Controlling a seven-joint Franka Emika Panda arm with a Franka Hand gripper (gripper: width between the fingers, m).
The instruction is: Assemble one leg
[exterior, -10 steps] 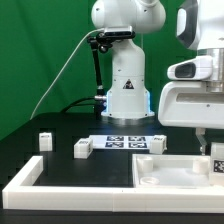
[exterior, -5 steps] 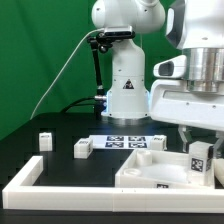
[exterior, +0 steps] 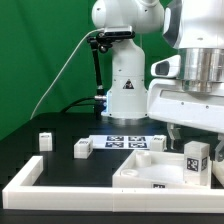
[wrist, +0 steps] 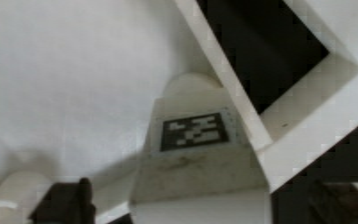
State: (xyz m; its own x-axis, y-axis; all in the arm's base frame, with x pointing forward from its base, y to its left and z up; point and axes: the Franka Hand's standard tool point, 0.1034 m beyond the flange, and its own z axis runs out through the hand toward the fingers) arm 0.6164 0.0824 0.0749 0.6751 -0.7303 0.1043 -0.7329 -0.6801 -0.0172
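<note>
Smooth matt white plastic leg [exterior: 196, 160]

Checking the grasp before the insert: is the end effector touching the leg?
No. In the exterior view the leg stands on the white panel, and the fingers show on either side of it.

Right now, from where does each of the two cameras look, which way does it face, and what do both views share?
Exterior view: off the arm, low at the table's edge, facing the robot base across the black table; the arm's wrist housing fills the exterior view's right, above the panel.
Wrist view: on the wrist, looking down along the jaws at the leg; two dark fingers show.
Shared: the tagged leg and the white panel under it.
</note>
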